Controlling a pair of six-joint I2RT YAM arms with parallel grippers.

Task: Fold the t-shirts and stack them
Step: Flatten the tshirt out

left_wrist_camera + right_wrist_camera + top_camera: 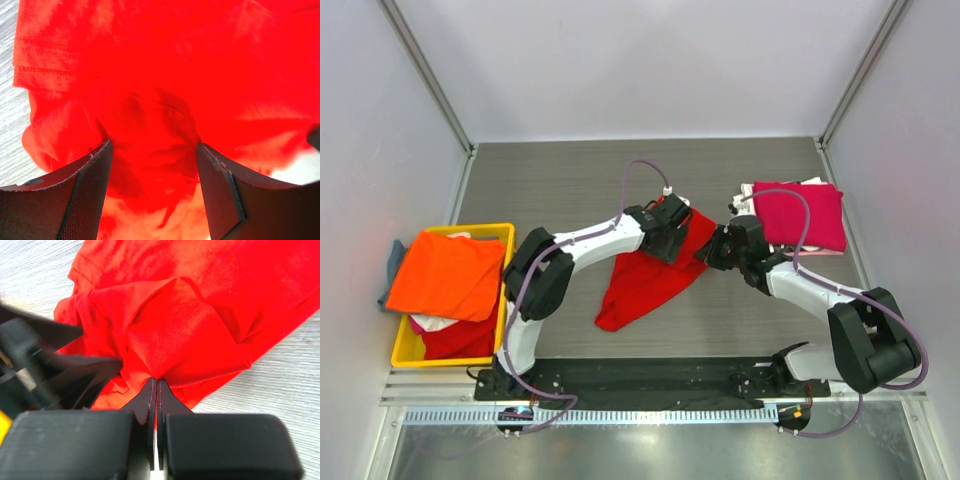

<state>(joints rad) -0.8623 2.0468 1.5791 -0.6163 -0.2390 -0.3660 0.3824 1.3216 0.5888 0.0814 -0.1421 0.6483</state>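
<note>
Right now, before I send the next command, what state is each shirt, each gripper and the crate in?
red t-shirt: unfolded, crumpled on the table.
left gripper: open, jaws either side of bunched red fabric.
right gripper: shut, pinching a fold of the red t-shirt.
magenta t-shirt: folded, lying flat at the far right.
orange t-shirt: unfolded, draped over the yellow crate.
yellow crate: holding unfolded shirts.

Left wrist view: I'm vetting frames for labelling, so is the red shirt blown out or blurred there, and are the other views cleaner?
Left wrist: the red t-shirt is oversaturated and soft, its folds washed out, with whitish glare at the right edge. Right wrist: the creases are crisp, but the left gripper is a dark blur at the left edge. Top external: even light, sharp, only faint shadows.
</note>
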